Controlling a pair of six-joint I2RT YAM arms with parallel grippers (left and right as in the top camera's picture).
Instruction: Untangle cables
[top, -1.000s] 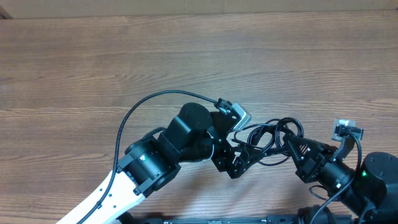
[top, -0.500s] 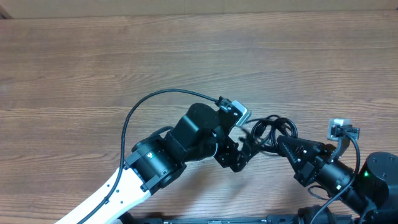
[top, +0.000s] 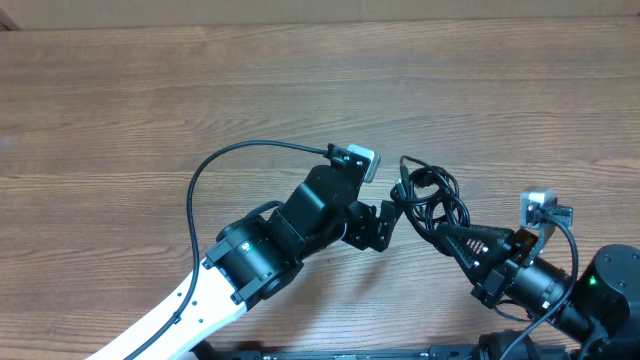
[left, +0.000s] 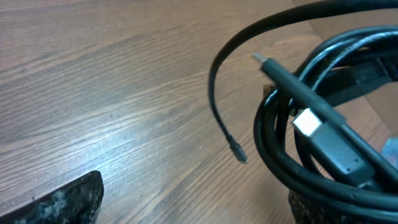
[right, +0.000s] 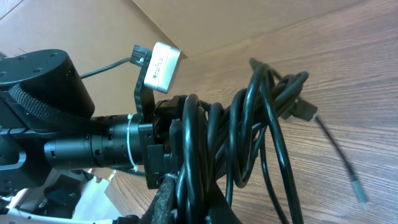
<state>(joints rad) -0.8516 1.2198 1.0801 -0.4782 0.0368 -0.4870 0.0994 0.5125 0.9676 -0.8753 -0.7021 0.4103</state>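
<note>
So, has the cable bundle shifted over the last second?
Yes. The cables moved up-frame, toward the table's far edge, and slightly left.

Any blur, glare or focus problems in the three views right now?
Overhead: even light, no glare, cables and wood grain sharp. Left wrist: table grain crisp, the nearest cable loops slightly soft, white plug face reads as a bright, featureless patch. Right wrist: cable bundle mostly sharp, the closest part at the bottom edge blurred.

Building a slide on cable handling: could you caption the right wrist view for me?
Right tool shut on a tangled bundle of black cables, left tool open beside it, wooden table behind.
</note>
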